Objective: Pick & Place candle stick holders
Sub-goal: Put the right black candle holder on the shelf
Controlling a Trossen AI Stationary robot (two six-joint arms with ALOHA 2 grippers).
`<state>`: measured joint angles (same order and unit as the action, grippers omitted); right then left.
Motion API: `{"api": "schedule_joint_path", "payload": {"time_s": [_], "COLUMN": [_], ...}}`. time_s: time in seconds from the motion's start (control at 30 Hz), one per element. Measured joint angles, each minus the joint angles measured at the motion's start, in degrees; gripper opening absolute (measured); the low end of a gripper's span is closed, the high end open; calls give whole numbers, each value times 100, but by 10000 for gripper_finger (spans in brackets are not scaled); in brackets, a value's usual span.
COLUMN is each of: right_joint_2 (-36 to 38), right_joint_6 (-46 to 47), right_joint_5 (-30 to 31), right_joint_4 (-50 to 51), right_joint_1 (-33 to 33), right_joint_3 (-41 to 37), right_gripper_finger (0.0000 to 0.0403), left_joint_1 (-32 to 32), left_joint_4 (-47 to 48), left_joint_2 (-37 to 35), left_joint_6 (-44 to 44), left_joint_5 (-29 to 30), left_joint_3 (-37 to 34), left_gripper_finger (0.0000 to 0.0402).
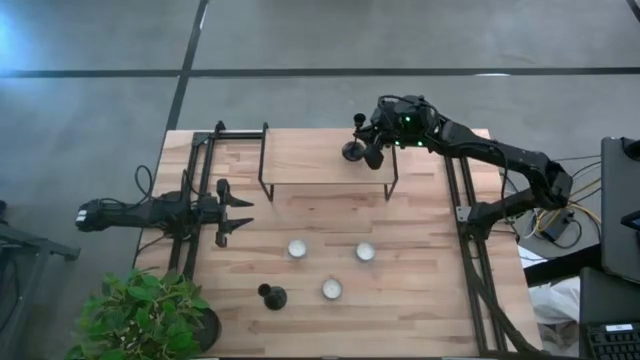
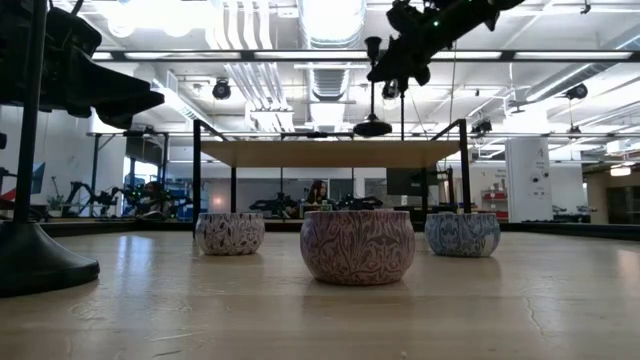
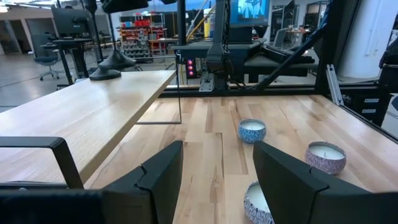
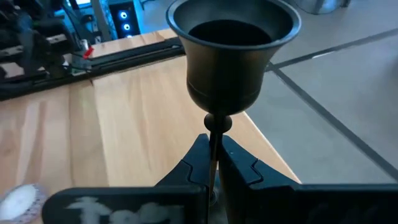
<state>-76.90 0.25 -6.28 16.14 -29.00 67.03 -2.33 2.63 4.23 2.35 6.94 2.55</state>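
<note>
Above the small raised wooden shelf (image 1: 325, 160) at the far edge of the pale wooden bench (image 1: 420, 300), the right claw (image 4: 214, 163) is closed on the thin stem of a black metal candlestick holder (image 4: 230, 53), just under its cup. Its round base (image 1: 353, 152) sits at or just above the shelf top; contact cannot be told. A second black holder (image 1: 273, 296) stands near the bench's near edge, not yet handled, beside three small patterned candle tins (image 1: 365, 251). A third holder stands on the shelf. Judging by this, the task is well along, with a second placement under way. The left claw (image 1: 240, 215) waits open at the bench's left edge.
</note>
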Motion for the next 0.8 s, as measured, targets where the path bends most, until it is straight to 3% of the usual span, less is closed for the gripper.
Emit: {"api": "schedule_joint_path", "payload": {"time_s": [0.43, 0.63, 0.8], "right_joint_2": [980, 1773, 2179], "right_joint_6": [269, 378, 635], "right_joint_5": [-125, 770, 842], "right_joint_4": [518, 497, 350], "right_joint_1": [273, 621, 731], "right_joint_3": [-583, -1045, -1394], "right_gripper_finger": [11, 11, 11], "left_joint_1": [1, 0, 1], "left_joint_4": [0, 0, 0], "left_joint_2": [0, 0, 0], "left_joint_6": [0, 0, 0], "left_joint_5": [0, 0, 0], "left_joint_3": [0, 0, 0], "left_gripper_finger": [202, 202, 202]}}
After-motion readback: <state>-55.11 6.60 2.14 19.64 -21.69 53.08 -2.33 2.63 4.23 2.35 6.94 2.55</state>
